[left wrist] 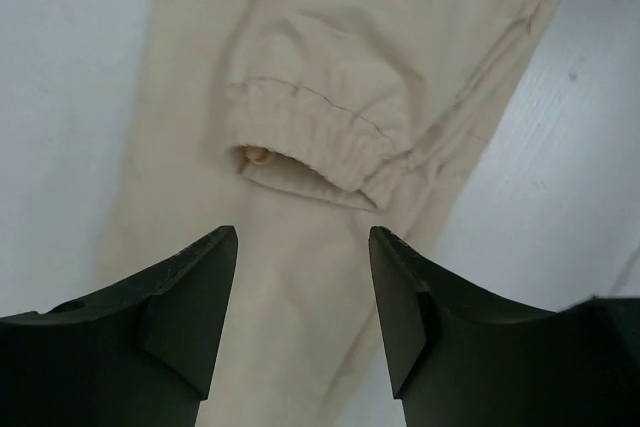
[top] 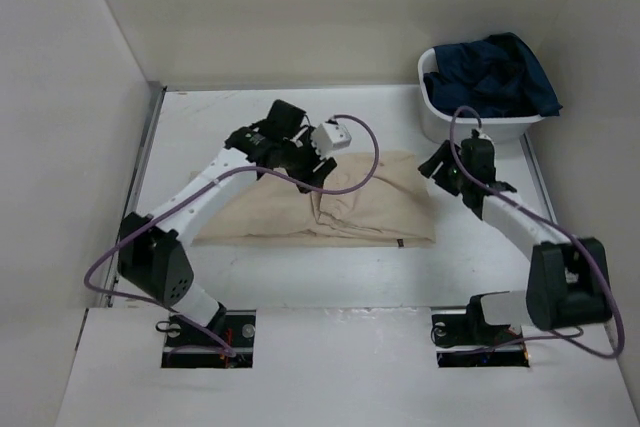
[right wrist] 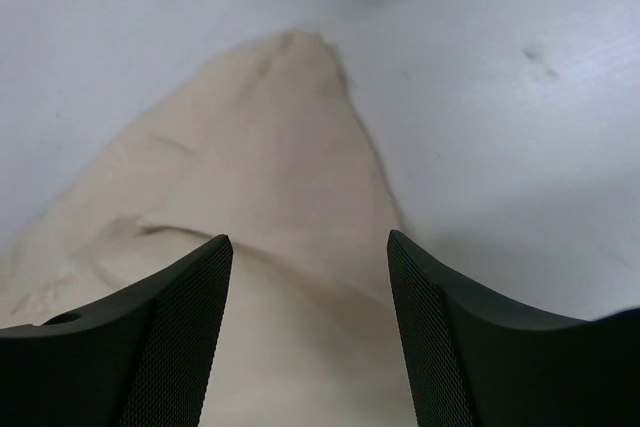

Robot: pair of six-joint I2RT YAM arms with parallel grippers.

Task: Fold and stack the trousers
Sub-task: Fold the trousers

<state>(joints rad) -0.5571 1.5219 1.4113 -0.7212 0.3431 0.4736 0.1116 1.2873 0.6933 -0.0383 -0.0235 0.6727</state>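
White table (top: 300, 282), plain white walls (top: 330, 7), soft even light

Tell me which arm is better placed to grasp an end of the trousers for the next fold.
Probably the right. The right hand, open, hangs over the trousers' right-end corner. The left hand is open above the middle, by the cuff, away from either end.

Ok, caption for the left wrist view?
Open left gripper over beige trousers on a white table, elastic cuff just ahead.

Beige trousers (top: 355, 212) flat, navy cloth (top: 495, 75) in bin (top: 438, 125)
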